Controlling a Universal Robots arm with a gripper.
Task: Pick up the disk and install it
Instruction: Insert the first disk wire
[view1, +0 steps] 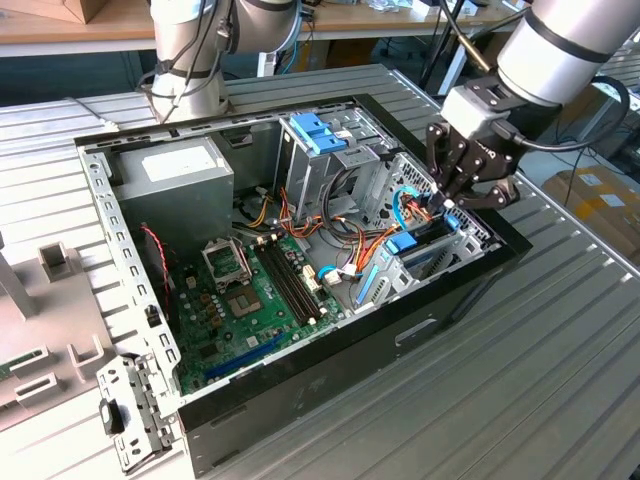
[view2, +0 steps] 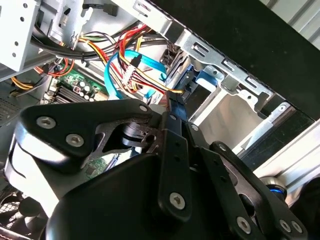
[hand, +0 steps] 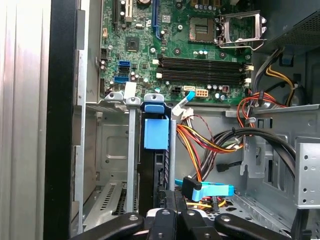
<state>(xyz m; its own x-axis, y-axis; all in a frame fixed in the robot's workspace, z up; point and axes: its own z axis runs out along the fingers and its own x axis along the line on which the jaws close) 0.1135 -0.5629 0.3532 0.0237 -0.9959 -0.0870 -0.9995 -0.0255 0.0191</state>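
The disk (hand: 156, 132) stands on edge in a metal slot of the drive bay at the case's front corner, its dark body between blue rails and its blue tab toward the motherboard. In the exterior view its blue tab (view1: 403, 243) shows low in the bay on the right. My gripper (view1: 447, 204) hangs just over that bay with its fingers drawn together. In both wrist views the gripper (hand: 176, 200) (view2: 173, 107) has its tips at the disk's (view2: 187, 82) far end. Whether they touch it I cannot tell.
The open black case (view1: 330, 350) lies on a ribbed metal table. Inside it are the motherboard (view1: 250, 290), the power supply (view1: 175, 180), an upper cage with a pale-blue latch (view1: 318, 135), cable bundles (view1: 350, 225) and a thin blue cable (view1: 405, 205) beside the bay. A loose bracket (view1: 130, 415) lies at the exterior view's left.
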